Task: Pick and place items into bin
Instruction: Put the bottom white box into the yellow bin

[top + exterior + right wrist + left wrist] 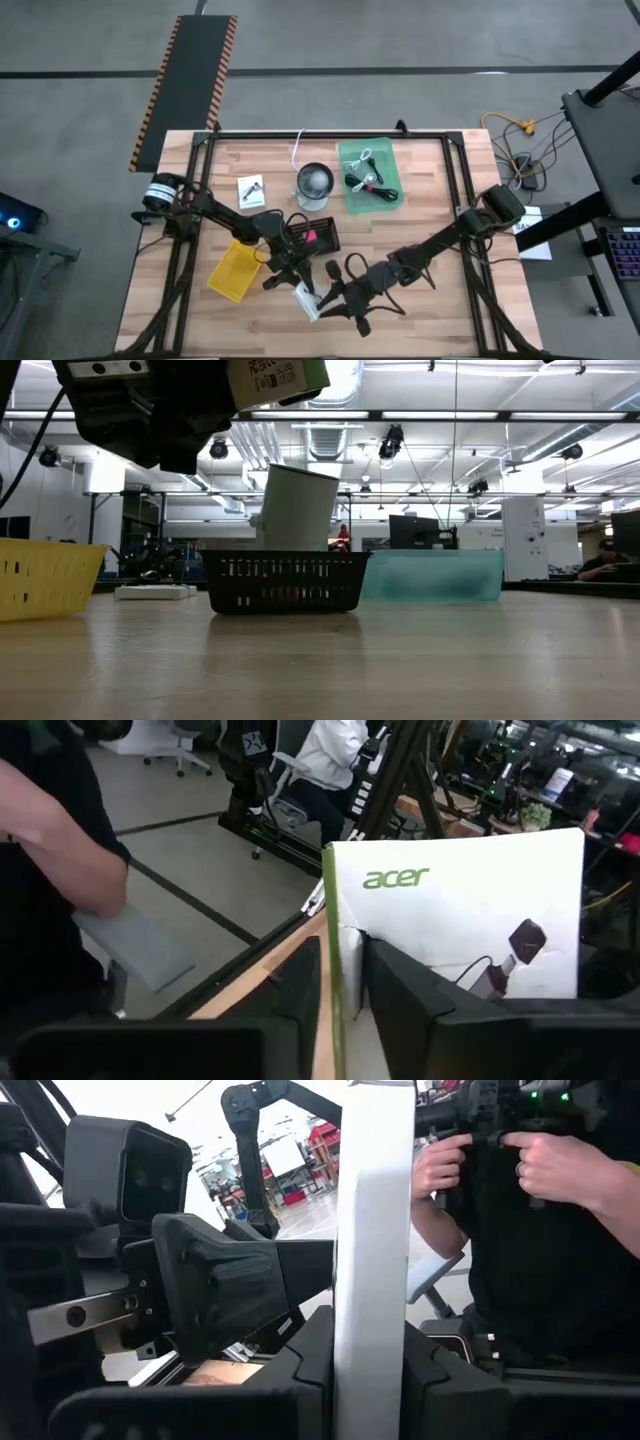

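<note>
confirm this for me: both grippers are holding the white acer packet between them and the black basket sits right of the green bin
Wrong on the basket. In the high view the black basket sits left of the green bin. The left gripper and right gripper do both hold the white acer packet.

A round white cup (315, 184) is standing at the far middle of the wooden worktop (430, 315). Beyond the worktop, a person in black (545, 1250) is standing, hands raised.

Robotics lab: strip lights (470, 415), workstations.
</note>
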